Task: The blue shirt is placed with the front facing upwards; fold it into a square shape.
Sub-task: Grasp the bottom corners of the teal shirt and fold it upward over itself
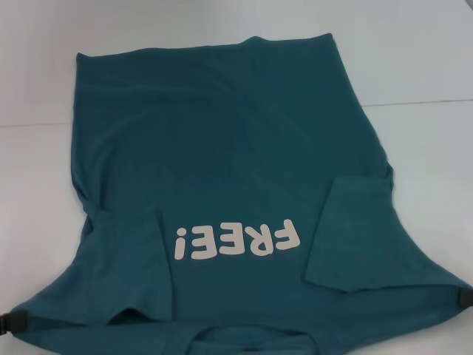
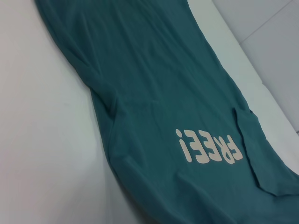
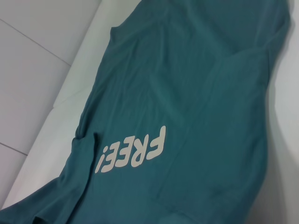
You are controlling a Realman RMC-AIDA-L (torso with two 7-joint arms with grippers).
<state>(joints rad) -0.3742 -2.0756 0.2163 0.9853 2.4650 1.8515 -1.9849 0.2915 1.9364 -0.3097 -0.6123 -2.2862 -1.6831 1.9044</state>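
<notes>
The white table point(image 1: 414, 44) fills the whole work area, and a faint seam line crosses it on the far side. On it lies the blue shirt point(image 1: 236, 148), spread front side up, with its hem at the far edge and its collar nearest the robot. It covers most of the middle of the table. The body of the blue shirt lies mostly flat, with soft creases running along its length. Both short sleeves are folded inward onto the front: the left sleeve point(image 1: 133, 266) lies over the chest on the robot's left, and the right sleeve point(image 1: 355, 233) lies over the chest on the robot's right. Between the two sleeves sits the pale "FREE!" lettering point(image 1: 236, 238), which reads upside down from the head view. The same lettering shows in the left wrist view point(image 2: 208, 147) and in the right wrist view point(image 3: 133, 150).

The left gripper point(image 1: 13, 321) shows as a small dark part at the near left shoulder corner of the blue shirt, touching the cloth edge. The right gripper point(image 1: 465, 299) shows in the same way at the near right shoulder corner. Too little of either is visible to tell whether it grasps the fabric.
</notes>
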